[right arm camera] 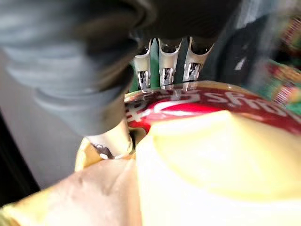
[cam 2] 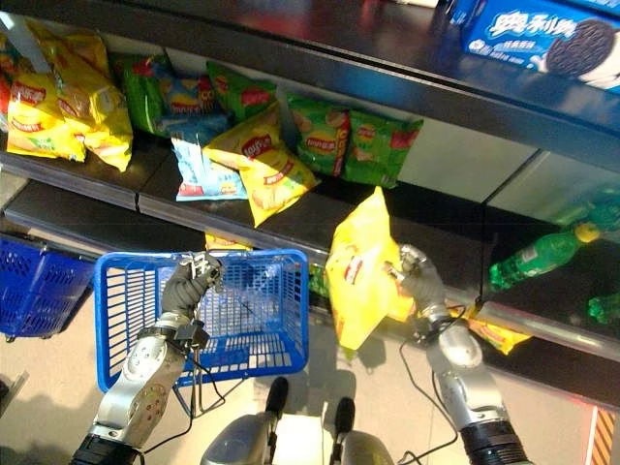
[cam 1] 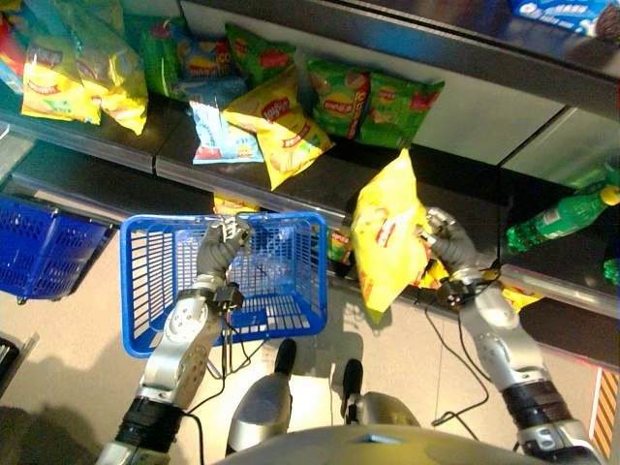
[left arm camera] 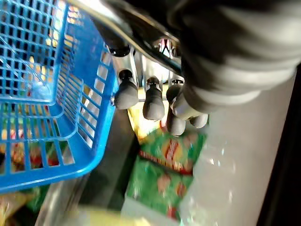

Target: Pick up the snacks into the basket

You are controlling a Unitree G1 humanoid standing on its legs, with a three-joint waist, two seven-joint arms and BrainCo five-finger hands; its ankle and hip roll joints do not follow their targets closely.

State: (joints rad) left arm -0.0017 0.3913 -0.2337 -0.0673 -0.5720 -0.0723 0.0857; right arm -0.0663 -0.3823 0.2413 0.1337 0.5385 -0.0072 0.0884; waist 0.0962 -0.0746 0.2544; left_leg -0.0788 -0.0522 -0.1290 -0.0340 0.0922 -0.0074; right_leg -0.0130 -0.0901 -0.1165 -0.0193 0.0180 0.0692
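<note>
The right hand (cam 1: 448, 244) is clamped on a yellow snack bag (cam 1: 386, 237), fingers and thumb pinching its edge, and holds it up in the air in front of the shelf (cam 1: 329, 179), just right of the blue basket (cam 1: 155, 281). The left hand (cam 1: 219, 248) has its fingers curled round the basket's handle, carrying it below the shelf's green bags (cam 1: 373, 102).

**Left hand on the basket handle**

The left hand (left arm camera: 155, 96) curls its dark-tipped fingers round the metal handle (left arm camera: 123, 29) of the blue basket (left arm camera: 80, 113). Past the fingers, two green bags (left arm camera: 162, 176) lie on a dark shelf (left arm camera: 108, 183), beside a pale panel (left arm camera: 235, 179)
</note>
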